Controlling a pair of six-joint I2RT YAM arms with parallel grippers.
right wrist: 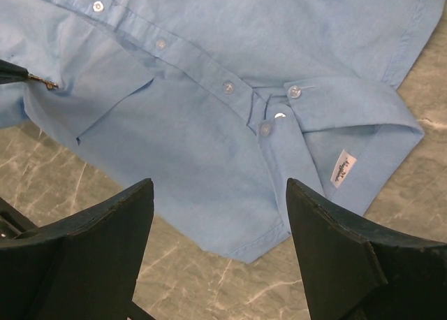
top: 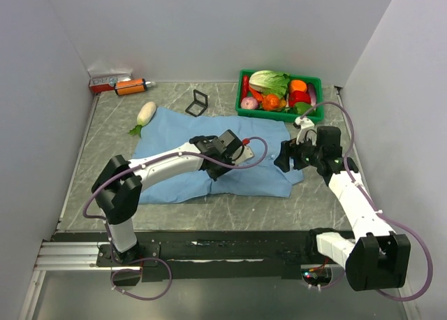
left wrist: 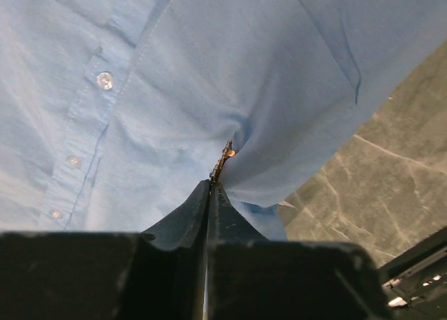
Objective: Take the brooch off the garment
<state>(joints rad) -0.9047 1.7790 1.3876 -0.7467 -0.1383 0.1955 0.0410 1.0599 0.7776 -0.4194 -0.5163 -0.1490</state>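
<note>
L jaws tight on brooch (left wrist: 225, 159), garment (left wrist: 209, 68) w/ pucker; R jaws wide.

- Bright, even light from overhead; only soft, faint shadows on the table (top: 230, 208).
- Wrist views: shirt (left wrist: 209, 68) sharp and evenly lit, near black fingers (right wrist: 84, 257) dark and slightly blurred.

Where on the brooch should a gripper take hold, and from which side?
Take the brooch by its thin free end, coming along its length from the edge of the garment, as the left gripper does; the far end sits in puckered cloth.
</note>
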